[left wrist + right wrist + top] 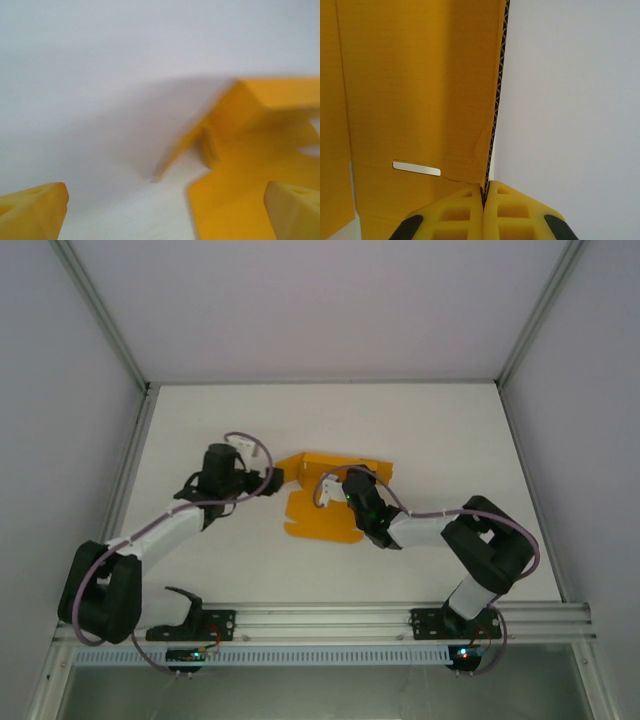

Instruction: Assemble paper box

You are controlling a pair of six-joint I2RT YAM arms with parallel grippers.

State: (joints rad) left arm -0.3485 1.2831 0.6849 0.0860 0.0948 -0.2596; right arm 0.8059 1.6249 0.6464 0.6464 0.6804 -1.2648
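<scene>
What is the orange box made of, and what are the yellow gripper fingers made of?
The paper box looks like thin corrugated cardboard, matte orange: its cut edge shows a wavy layer between two skins. The fingers of the right gripper look like moulded yellow plastic or rubber, dull, with square hollows; I can't tell which.
</scene>
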